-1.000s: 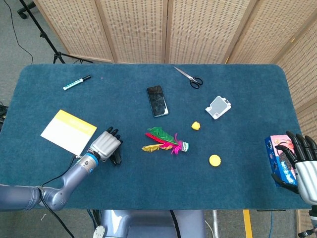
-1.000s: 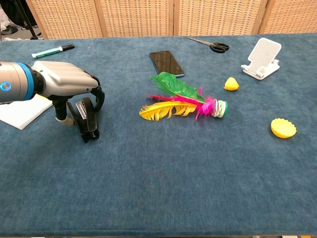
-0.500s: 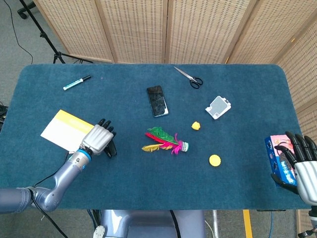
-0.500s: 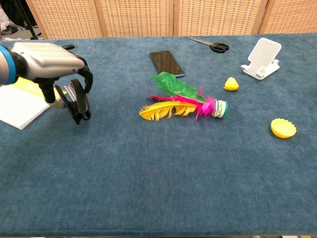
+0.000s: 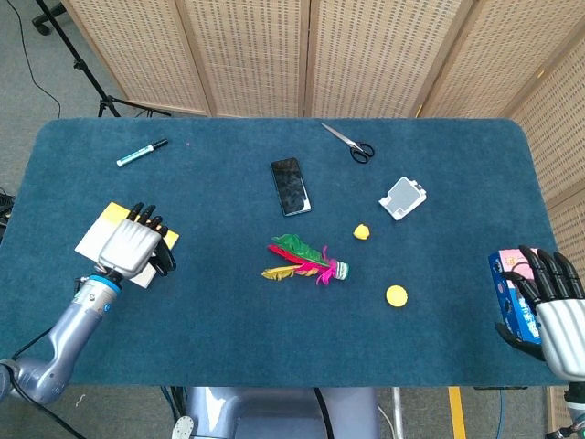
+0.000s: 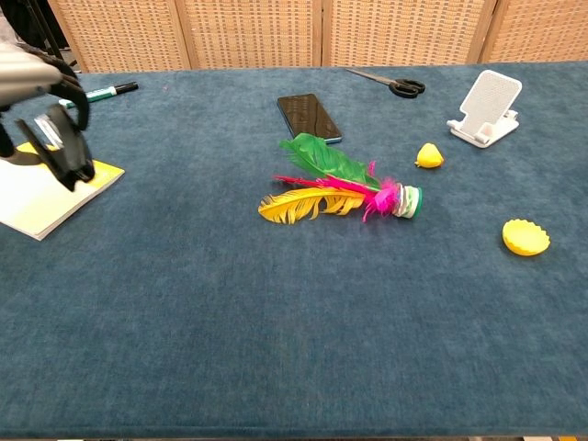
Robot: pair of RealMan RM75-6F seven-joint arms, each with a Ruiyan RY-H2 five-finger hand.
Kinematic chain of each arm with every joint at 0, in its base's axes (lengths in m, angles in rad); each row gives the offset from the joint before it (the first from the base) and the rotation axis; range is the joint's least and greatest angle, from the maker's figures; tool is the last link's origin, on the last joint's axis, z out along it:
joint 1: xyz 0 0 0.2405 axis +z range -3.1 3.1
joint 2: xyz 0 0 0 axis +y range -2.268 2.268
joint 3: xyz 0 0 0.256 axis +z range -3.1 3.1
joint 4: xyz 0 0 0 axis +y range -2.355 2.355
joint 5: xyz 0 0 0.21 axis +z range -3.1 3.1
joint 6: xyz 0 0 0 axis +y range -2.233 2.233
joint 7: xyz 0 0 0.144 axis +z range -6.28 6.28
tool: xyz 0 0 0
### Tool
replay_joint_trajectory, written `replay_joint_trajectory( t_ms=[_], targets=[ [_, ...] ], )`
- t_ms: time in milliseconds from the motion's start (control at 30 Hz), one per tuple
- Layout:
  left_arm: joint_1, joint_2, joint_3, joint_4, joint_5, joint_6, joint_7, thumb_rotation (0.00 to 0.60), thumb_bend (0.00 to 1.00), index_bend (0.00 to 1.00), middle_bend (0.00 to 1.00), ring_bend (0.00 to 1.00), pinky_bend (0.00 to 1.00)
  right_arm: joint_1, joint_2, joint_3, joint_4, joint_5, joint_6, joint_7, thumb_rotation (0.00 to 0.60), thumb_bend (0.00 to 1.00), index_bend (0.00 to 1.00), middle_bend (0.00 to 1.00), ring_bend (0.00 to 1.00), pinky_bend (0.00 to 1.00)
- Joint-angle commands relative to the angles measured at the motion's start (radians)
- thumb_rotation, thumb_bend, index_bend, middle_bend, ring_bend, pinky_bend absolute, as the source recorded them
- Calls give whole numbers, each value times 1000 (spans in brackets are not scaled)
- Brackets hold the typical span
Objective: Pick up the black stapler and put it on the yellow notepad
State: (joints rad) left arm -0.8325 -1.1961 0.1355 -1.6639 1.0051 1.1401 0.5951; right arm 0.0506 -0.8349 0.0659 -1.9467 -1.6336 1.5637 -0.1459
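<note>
1. The black stapler (image 6: pixel 62 152) hangs in the left hand (image 5: pixel 131 247), lifted clear of the cloth and poised over the right edge of the yellow notepad (image 6: pixel 41 197). In the head view the hand hides part of it.
2. It looks like a small rigid body of metal and hard plastic: probably dense for its size, stiff and fairly smooth, so a grip across its long sides near the middle seems safest. Its hinged top could swing open if taken by one end.
3. The left hand's fingers (image 6: pixel 75 101) curl around the stapler from above, pinning it against the thumb.
4. The notepad lies flat at the table's left side; being soft paper, it may slide or dent under a hard landing.
5. The right hand (image 5: pixel 548 297) rests at the far right edge, fingers spread and holding nothing, just beside a blue box (image 5: pixel 508 291).
</note>
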Motion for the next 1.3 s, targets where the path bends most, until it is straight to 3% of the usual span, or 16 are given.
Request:
replay_joint_trajectory(
  t_ms=[33, 233, 567, 933, 1300],
  targets=[
    [48, 35, 12, 30, 49, 44, -46, 600, 299, 537, 305, 112, 125, -1, -2, 0, -3, -6, 5, -6, 600, 208, 257, 57, 0, 20],
    [104, 53, 27, 75, 129, 65, -116, 600, 299, 541, 307, 115, 128, -3, -4, -3, -6, -12, 6, -14, 600, 208, 257, 57, 0, 20],
    [152, 51, 13, 170, 146, 8, -177, 600, 299, 541, 307, 115, 129, -3, -7, -8, -9, -20, 0, -32, 600, 208, 257, 57, 0, 20],
    [162, 6, -42, 260, 136, -61, -181, 600, 299, 541, 307, 115, 128, -2, -10, -10, -4, -18, -7, -35, 600, 208, 257, 57, 0, 20],
    [183, -37, -59, 324, 111, -132, -131, 600, 299, 541, 307, 115, 128, -1, -14, -11, 0, -15, -11, -40, 600, 208, 257, 57, 0, 20]
  ],
)
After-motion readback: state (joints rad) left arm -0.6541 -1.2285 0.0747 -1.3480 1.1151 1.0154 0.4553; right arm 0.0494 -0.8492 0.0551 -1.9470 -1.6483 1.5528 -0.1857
